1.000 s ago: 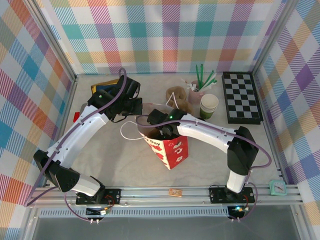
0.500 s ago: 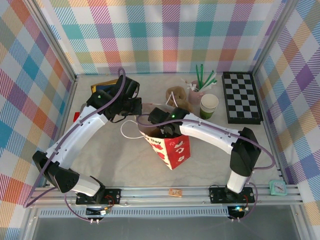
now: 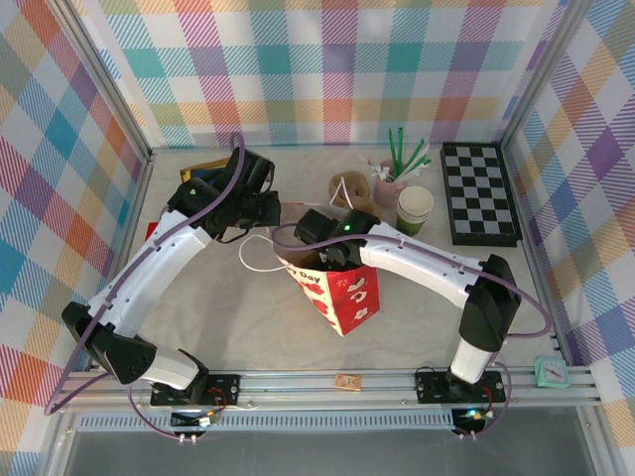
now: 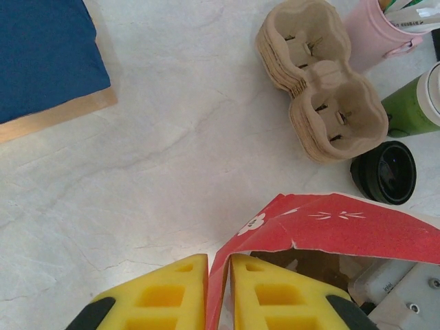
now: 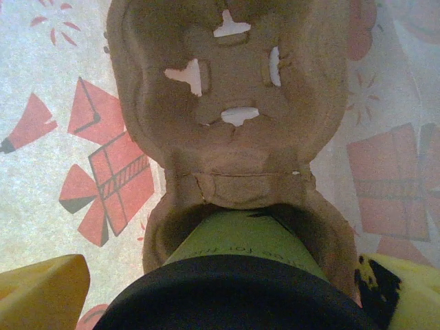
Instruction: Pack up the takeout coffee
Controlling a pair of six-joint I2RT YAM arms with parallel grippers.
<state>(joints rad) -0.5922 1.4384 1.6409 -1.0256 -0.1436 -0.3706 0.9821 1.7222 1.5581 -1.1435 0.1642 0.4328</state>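
Observation:
A red paper bag (image 3: 342, 297) stands mid-table with its mouth open. My left gripper (image 4: 218, 289) is shut on the bag's red rim (image 4: 330, 227), which runs between the yellow pads. My right gripper (image 5: 227, 302) reaches down inside the bag, jaws wide, one yellow finger (image 5: 41, 292) on each side of the black lid. The takeout coffee (image 5: 240, 240), green with a black lid, stands in one pocket of a brown pulp carrier (image 5: 227, 82) on the bag's floor. From above, the right wrist (image 3: 332, 248) covers the bag's mouth.
Behind the bag are a stack of pulp carriers (image 4: 320, 75), a loose black lid (image 4: 385, 172), a lidless green-and-cream cup (image 3: 415, 208) and a pink cup of straws (image 3: 389, 183). A chessboard (image 3: 479, 193) lies back right, a blue book (image 4: 41, 62) back left.
The right wrist has risen slightly over the bag's mouth. The left arm has barely moved and still has the rim.

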